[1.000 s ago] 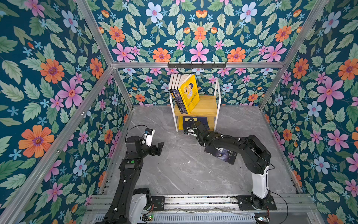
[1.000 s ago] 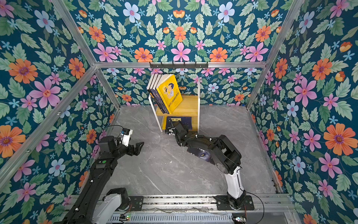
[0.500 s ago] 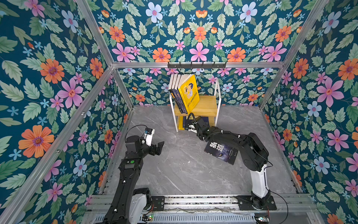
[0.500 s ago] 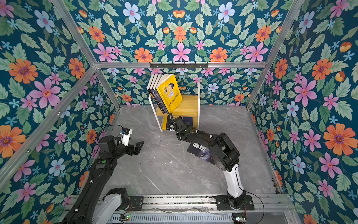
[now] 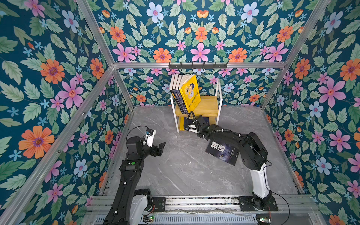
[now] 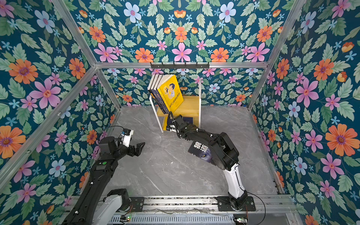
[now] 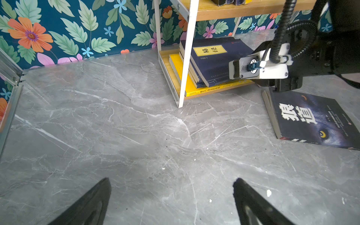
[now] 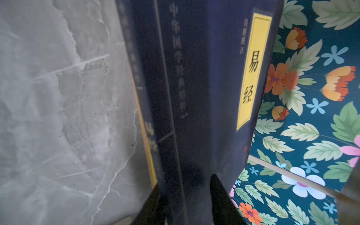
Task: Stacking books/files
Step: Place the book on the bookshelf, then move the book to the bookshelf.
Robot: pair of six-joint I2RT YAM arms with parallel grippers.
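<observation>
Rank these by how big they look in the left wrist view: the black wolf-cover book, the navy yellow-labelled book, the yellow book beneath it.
1. black wolf-cover book, though it lies nearer the camera.
2. navy yellow-labelled book, partly behind the right arm.
3. yellow book, only its edges showing.

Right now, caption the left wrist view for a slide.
Open left pincer above marble table; navy book tops the lower-shelf stack, black wolf-cover book lies flat on the table.

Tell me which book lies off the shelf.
The black book with white characters, flat on the grey floor; the others are on the shelf.
</observation>
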